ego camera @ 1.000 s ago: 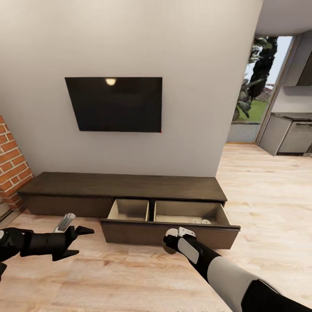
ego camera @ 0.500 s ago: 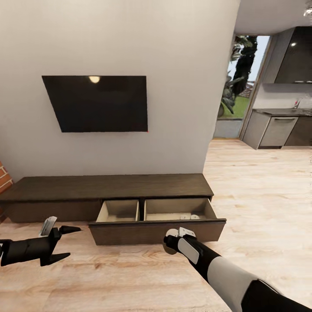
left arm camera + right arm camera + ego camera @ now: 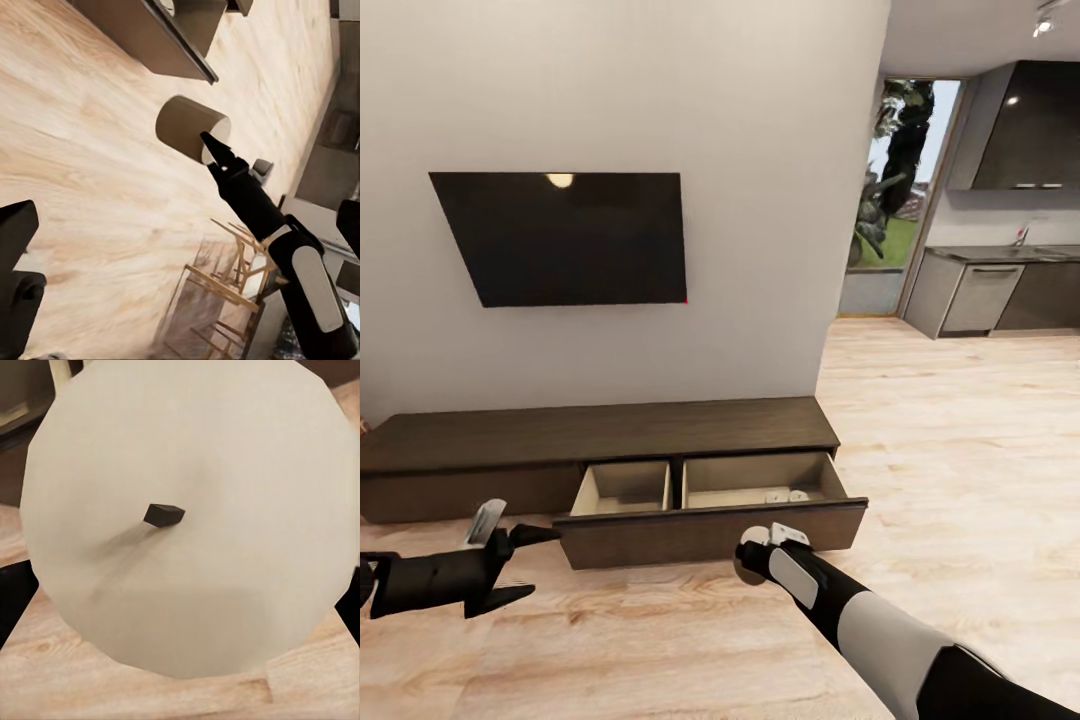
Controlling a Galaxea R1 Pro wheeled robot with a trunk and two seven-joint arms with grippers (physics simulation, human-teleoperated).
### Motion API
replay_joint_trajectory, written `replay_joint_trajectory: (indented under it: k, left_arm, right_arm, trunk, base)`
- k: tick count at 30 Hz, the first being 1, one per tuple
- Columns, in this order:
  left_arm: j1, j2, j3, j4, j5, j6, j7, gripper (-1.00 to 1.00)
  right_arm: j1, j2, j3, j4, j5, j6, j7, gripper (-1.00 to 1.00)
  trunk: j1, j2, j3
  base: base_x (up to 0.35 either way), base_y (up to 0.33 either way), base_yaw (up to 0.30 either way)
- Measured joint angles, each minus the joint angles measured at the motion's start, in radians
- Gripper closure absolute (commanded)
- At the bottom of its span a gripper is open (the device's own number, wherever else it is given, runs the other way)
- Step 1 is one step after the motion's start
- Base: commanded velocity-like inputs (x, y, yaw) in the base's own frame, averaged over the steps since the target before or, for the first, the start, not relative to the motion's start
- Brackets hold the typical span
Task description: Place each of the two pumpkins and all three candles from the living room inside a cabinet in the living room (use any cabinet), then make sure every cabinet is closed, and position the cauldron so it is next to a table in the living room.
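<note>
Living room: wood-plank floor [image 3: 960, 480], grey wall, wall TV [image 3: 565, 235]; kitchen at far right.

Right gripper [image 3: 752, 560] pinches candle [image 3: 187, 517], wick facing wrist camera; candle sits just short of open drawer front.

Left gripper [image 3: 520, 565] fingers spread, nothing between, low at near left.

Cabinet [image 3: 600, 430]: drawer [image 3: 710, 520] pulled out; two candles [image 3: 785, 495] inside right compartment, left compartment bare.

Change from a second ago: whole view shifted left, more kitchen visible, brick fireplace gone; camera turned, cabinet unmoved. Judgement: third candle ready for drop into drawer.
</note>
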State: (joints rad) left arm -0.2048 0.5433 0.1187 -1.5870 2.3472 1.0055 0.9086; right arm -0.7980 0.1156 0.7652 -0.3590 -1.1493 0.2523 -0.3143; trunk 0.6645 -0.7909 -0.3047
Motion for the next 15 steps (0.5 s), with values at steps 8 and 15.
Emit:
replay_joint_trajectory:
  k: [8, 15]
  left_arm:
    - [-0.001, -0.034, -0.129, -0.025, -0.001, 0.004, -0.037, -1.0]
    - [-0.003, -0.035, -0.142, -0.026, -0.002, 0.007, -0.066, -1.0]
  right_arm:
    - [0.0, -0.018, -0.005, -0.002, 0.008, 0.067, -0.001, 1.0]
    - [0.0, -0.036, -0.004, -0.004, 0.002, 0.073, 0.002, 1.0]
  trunk:
    - [0.0, 0.0, 0.0]
    - [0.0, 0.0, 0.0]
  base:
    - [0.0, 0.0, 0.0]
    - [0.001, 0.0, 0.0]
